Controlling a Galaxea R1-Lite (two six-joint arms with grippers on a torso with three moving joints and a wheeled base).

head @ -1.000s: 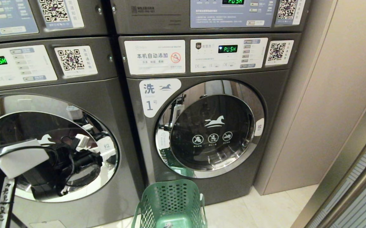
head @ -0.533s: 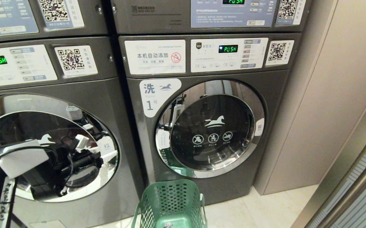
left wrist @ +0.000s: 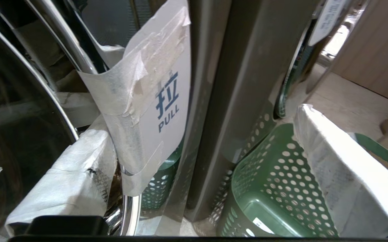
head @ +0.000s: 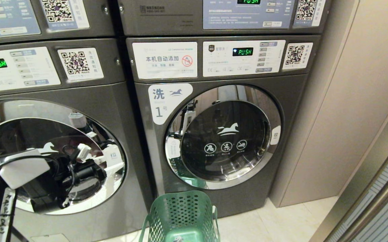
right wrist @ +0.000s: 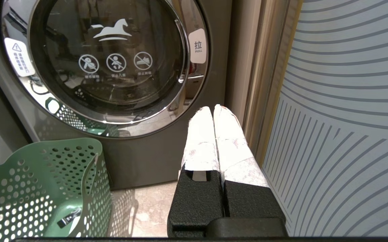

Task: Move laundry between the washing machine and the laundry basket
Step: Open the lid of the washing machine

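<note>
Since a second ago, the left hand [left wrist: 194,161] has spread its fingers [left wrist: 76,174] wide at the washing machine [head: 79,101] on the left, door shut; it grips nothing. The left wrist view shows those tape-wrapped fingers either side of the white paper pull tab [left wrist: 153,97], taped over the chrome door rim. Only the right wrist view shows the right hand [right wrist: 214,111], fingers pressed together and empty, hanging low before the washer labelled 1 [head: 220,134]. Its door is also shut. On the pale tiled floor [head: 281,218] the laundry basket [head: 182,215], green plastic with round perforations, stands in front of the seam between the two machines. No garments can be made out in it or behind either glass door.
</note>
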